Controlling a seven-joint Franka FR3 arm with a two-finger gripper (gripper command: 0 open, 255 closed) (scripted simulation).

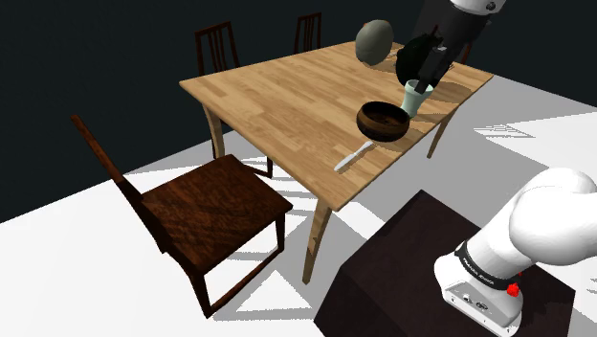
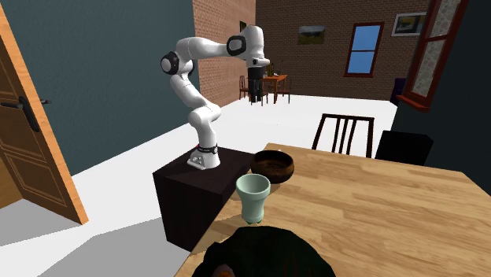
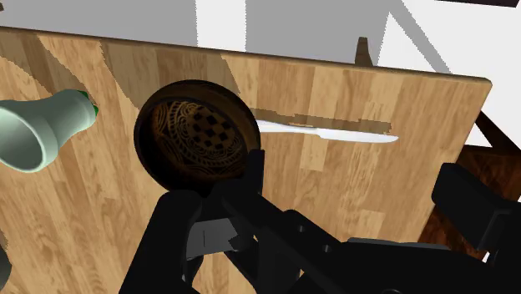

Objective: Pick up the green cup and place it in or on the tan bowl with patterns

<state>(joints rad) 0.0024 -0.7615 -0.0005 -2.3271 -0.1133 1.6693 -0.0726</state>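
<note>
Cup [image 2: 252, 197] pale green, stood upright on desk [image 1: 277, 96] near its edge, just beside bowl [image 2: 272, 165] but not touching it. Bowl dark brown, patterned inside. White knife [image 3: 334, 129] lay flat on the bowl's other side. Tool [image 1: 418, 59] hung above desk, fingers [image 3: 200, 234] spread apart, gripping nothing; cup off to one side of them.

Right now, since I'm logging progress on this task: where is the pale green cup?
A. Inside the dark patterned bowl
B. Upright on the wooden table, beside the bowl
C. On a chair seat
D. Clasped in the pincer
B: the pale green cup stands upright on the wooden table, next to the dark patterned bowl, with nothing gripping it.
</note>
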